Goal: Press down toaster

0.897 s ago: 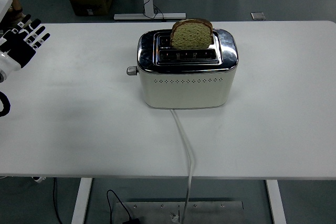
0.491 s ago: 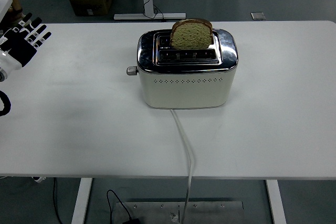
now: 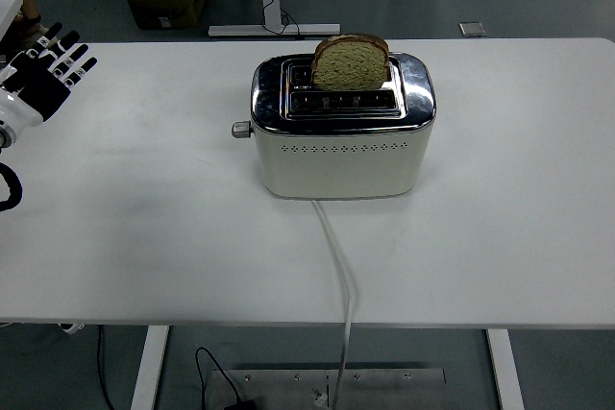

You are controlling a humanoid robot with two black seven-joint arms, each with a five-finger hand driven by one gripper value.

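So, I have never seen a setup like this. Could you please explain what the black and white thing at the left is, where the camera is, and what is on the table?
The picture comes from one camera mounted high on a humanoid robot, looking forward and down over a white table. The black and white thing at the left edge is the robot's left hand; its fingers are spread and it holds nothing. The right arm is not in the picture. In the middle of the table stands a cream toaster with a shiny metal top. A slice of bread sticks up from the rear slot. A small lever juts out from the toaster's left end, and nothing touches it. A white cord runs from the toaster over the near edge.
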